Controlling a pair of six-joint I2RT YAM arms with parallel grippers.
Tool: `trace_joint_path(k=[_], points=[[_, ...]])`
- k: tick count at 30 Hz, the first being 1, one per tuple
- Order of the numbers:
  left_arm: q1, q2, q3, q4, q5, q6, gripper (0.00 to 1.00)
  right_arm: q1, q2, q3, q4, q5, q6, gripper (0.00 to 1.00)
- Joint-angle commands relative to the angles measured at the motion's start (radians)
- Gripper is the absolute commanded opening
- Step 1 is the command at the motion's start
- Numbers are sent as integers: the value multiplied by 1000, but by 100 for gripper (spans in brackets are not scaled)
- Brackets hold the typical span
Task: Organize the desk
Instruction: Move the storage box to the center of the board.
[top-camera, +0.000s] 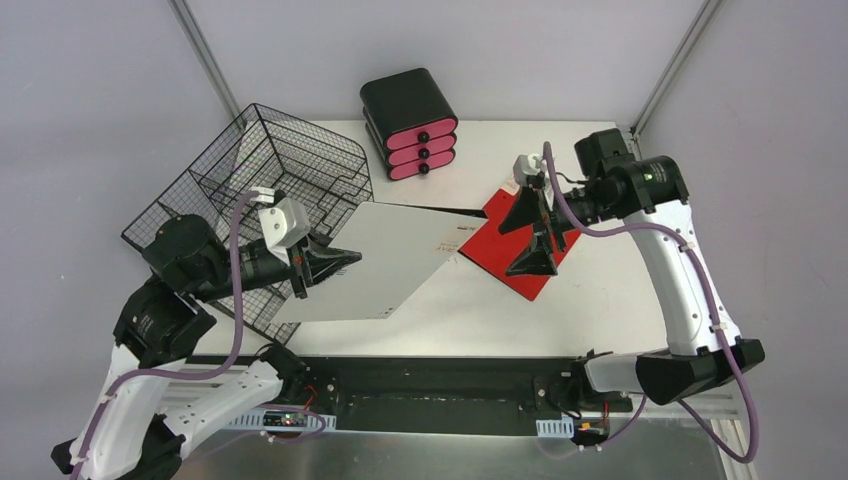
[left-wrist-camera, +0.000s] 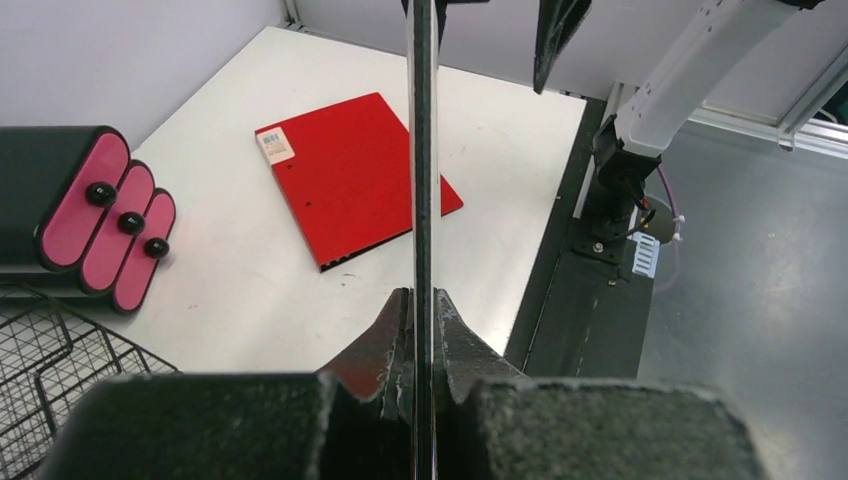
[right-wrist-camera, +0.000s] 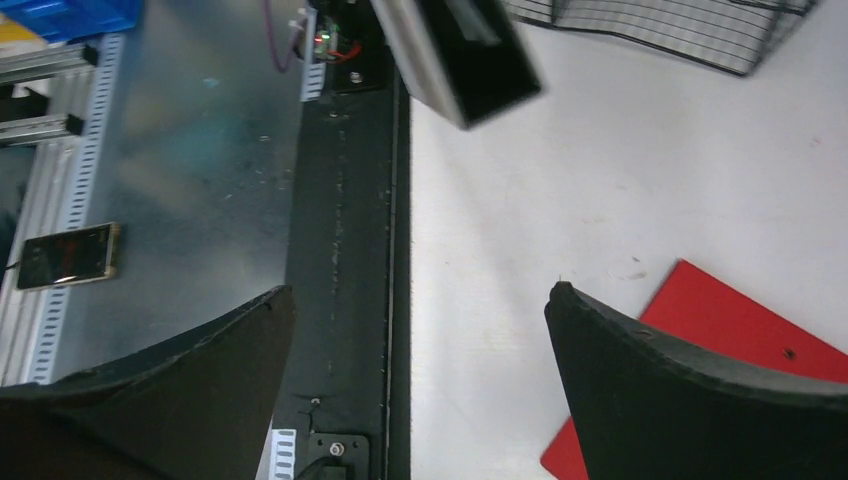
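Now the left gripper (top-camera: 335, 262) is pinched tight on the edge of a white notebook (top-camera: 395, 260) and holds it up over the left side of the desk (top-camera: 520, 320), next to a wire basket (top-camera: 270, 160) at the far left corner. The right gripper (top-camera: 530, 240) is spread wide with nothing in it, high above a red folder (top-camera: 490, 245) that lies flat on the desk's right half. A black and pink drawer box (top-camera: 410, 120) sits at the far edge.
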Motion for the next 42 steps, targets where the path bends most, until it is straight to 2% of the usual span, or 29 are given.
trace_joint_path(k=[1, 2, 5, 7, 8, 9, 10, 12, 18, 27, 28, 31, 32, 35, 37, 38, 40, 41, 42], points=[[11, -34, -33, 100, -7, -55, 0, 52, -4, -60, 34, -227, -59, 99], [11, -46, -52, 124, -9, -61, 0, 59, -13, -87, 72, -269, -29, 99], [11, -76, -91, 191, -26, -131, 0, 91, -55, -182, 367, -311, 206, 99], [11, -99, -113, 241, -44, -168, 0, 126, -99, -278, 640, -244, 437, 99], [11, -107, -121, 259, -59, -179, 0, 144, -127, -333, 788, -244, 477, 99], [11, -113, -129, 274, -70, -191, 0, 158, -156, -383, 935, -154, 648, 100], [11, -118, -135, 289, -80, -200, 0, 164, -178, -431, 1050, -126, 773, 99], [11, -126, -148, 316, -97, -218, 0, 166, -199, -493, 1248, -110, 902, 100], [11, -114, -180, 397, -92, -264, 0, 226, -147, -564, 1606, -122, 1093, 100], [11, -145, -248, 488, -166, -337, 0, 316, -122, -585, 1805, -122, 1093, 100], [10, -154, -262, 500, -187, -349, 0, 317, -119, -592, 1842, -169, 1256, 91], [11, -176, -301, 527, -237, -379, 0, 319, -113, -608, 1958, -182, 1398, 74], [11, -179, -309, 531, -247, -386, 0, 319, -111, -615, 2011, -183, 1428, 64], [11, -185, -321, 521, -278, -393, 0, 324, -109, -621, 2052, -174, 1478, 22], [10, -185, -314, 493, -314, -386, 0, 324, -112, -628, 2050, -166, 1476, 5], [10, -186, -306, 473, -336, -384, 0, 324, -114, -633, 2044, -158, 1470, 0], [11, -185, -277, 399, -411, -387, 1, 324, -117, -635, 1991, -140, 1423, 0], [11, -180, -251, 341, -462, -388, 7, 324, -115, -632, 1956, -131, 1396, 0], [10, -172, -222, 281, -508, -386, 18, 324, -114, -630, 1926, -125, 1377, 0]])
